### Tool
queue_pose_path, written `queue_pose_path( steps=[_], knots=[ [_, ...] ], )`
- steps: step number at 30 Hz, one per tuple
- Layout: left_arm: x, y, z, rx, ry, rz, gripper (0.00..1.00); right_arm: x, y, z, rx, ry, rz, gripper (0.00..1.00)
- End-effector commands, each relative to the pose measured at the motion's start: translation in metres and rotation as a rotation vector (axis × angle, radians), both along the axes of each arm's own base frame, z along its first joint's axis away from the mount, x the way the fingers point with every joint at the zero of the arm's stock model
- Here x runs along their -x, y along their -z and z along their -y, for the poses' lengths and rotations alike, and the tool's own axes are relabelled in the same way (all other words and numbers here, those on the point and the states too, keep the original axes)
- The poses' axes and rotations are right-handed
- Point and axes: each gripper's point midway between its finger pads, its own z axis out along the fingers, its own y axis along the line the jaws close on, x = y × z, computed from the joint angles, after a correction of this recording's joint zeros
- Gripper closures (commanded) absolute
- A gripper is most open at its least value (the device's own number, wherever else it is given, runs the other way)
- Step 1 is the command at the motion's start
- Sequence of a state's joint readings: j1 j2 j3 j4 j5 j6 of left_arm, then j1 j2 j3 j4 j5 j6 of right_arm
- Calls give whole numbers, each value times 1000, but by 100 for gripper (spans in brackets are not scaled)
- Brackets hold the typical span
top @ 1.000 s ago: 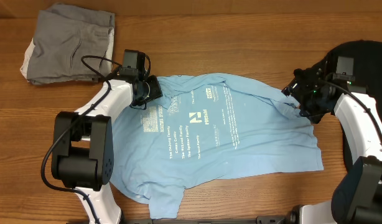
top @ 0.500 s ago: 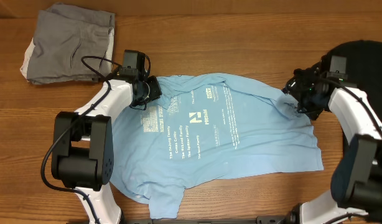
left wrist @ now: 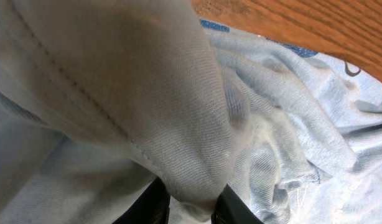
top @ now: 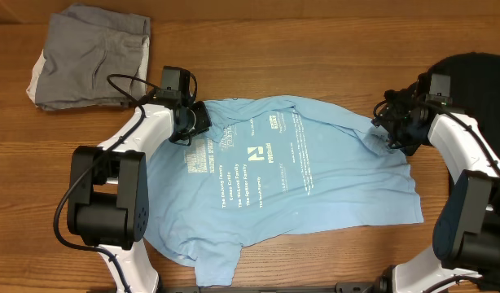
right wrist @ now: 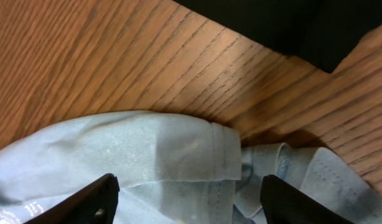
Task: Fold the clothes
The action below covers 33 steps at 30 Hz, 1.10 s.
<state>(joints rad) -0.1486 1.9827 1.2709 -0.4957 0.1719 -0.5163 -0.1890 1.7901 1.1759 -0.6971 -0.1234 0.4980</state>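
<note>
I see white lettering and a small logo printed on my light blue T-shirt (top: 315,179), too small to read.

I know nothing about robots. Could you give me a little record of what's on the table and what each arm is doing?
surface: wooden table
main garment: light blue cloth T-shirt with white lettering, spread flat, print up, not yet folded
other cloth: grey folded cloth garment at the far left; black cloth garment at the far right
left end effector: pinching the T-shirt's upper left edge
right end effector: fingers apart over the T-shirt's right hem, holding nothing
</note>
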Motion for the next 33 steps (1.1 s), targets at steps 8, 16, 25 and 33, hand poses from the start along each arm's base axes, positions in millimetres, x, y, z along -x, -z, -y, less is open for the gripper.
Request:
queue_pose_path(
  steps=[8,16,25,33],
  knots=[
    [-4,2,-1,-7,17,1,76,-2,5,12,57,26,4,26],
    [-4,2,-1,-6,16,1,76,1,16,11,55,35,15,26],
    [-4,2,-1,-6,16,0,76,-1,19,12,54,44,25,33],
    [-4,2,-1,-6,16,0,76,0,25,12,52,44,12,38]
  ],
)
